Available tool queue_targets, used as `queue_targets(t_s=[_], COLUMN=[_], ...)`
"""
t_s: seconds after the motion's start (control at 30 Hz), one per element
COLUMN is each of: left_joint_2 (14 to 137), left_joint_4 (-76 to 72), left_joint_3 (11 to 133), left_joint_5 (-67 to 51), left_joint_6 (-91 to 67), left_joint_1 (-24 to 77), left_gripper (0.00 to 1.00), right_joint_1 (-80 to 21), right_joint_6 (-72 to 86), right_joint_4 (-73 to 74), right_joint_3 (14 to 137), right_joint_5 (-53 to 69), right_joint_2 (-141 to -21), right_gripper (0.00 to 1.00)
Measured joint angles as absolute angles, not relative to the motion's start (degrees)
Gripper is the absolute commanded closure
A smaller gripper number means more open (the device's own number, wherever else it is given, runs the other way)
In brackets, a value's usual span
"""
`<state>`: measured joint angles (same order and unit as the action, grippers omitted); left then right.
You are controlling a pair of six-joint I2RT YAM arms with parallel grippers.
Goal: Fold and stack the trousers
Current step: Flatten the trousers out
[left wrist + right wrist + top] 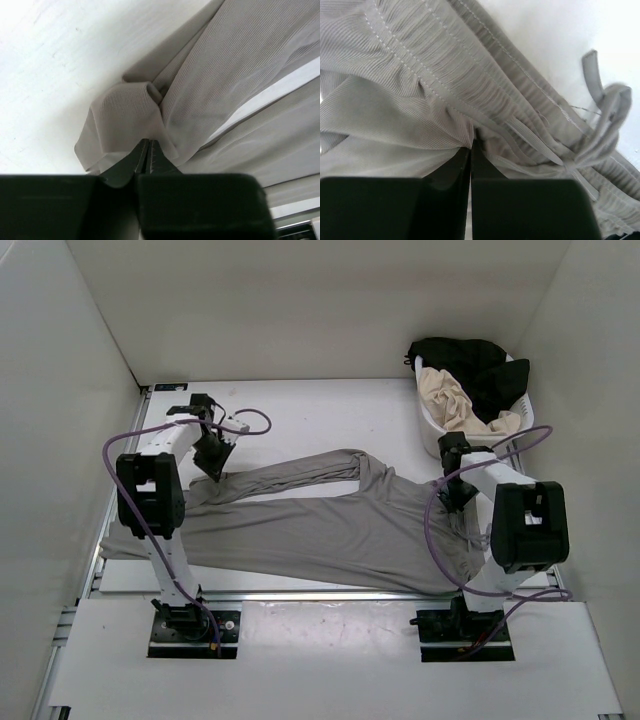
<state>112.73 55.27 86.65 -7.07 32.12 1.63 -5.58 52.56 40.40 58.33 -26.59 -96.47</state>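
My left gripper (212,471) is down at the far-left part of the table (300,410), pressed together on the cuff end of the upper leg of the trousers (340,525). In the left wrist view my fingers (142,159) meet on a bunched fold of the grey cloth, and bare white surface lies to the left of that fold.

My right gripper (453,496) sits at the waist end on the right. Its fingers (464,162) are closed tight on the gathered waistband, and the knotted drawstring (602,100) lies loose just to the right of the pinch.

The trousers stretch across the table from waist on the right to legs on the left. The two legs are parted by a narrow strip of table. The lower leg reaches the table's left edge, and the seat of the garment lies close to the near edge, just ahead of my right base.

Open table runs behind the upper leg, from my left gripper across to the basket (432,437). That basket stands just behind my right gripper in the far-right corner, holding a black garment (470,365) and a cream garment (450,395). White walls (60,390) close in on the left, right and far sides.
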Motion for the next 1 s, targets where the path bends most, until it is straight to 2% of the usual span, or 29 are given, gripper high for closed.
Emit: queue_targets(t_s=[0.37, 0.4, 0.43, 0.5, 0.57, 0.77, 1.0], left_joint_2=[112.36, 112.07, 111.74, 110.80, 109.60, 108.12, 107.87], left_joint_4=[56.53, 56.62, 56.55, 56.62, 56.90, 57.45, 56.86], left_joint_3=[87.15, 87.13, 86.94, 85.91, 84.49, 82.98, 82.87], left_joint_5=[-5.04, -4.99, -4.99, -5.15, -5.21, -5.39, -5.32], left_joint_6=[32.75, 32.93, 33.10, 33.39, 33.58, 33.39, 32.97], left_joint_1=[-0.23, -0.38, -0.62, -1.17, -1.78, -2.50, -2.55], left_gripper=[0.86, 0.86, 0.86, 0.86, 0.86, 0.86, 0.86], right_joint_1=[-6.28, -6.57, -6.79, -7.20, -7.42, -7.09, -6.39], right_joint_6=[54.57, 55.02, 55.53, 56.05, 55.20, 53.67, 50.72], right_joint_4=[41.06, 41.15, 41.69, 43.33, 45.10, 46.98, 43.83], right_joint_3=[48.58, 46.76, 45.15, 43.09, 42.61, 51.29, 67.68], right_joint_5=[-24.12, -23.20, -22.28, -20.58, -19.81, -23.40, -26.85], right_joint_2=[-85.34, -83.74, -82.28, -79.92, -77.80, -76.09, -93.32], right_gripper=[1.00, 0.86, 0.67, 0.35, 0.28, 0.28, 0.28])
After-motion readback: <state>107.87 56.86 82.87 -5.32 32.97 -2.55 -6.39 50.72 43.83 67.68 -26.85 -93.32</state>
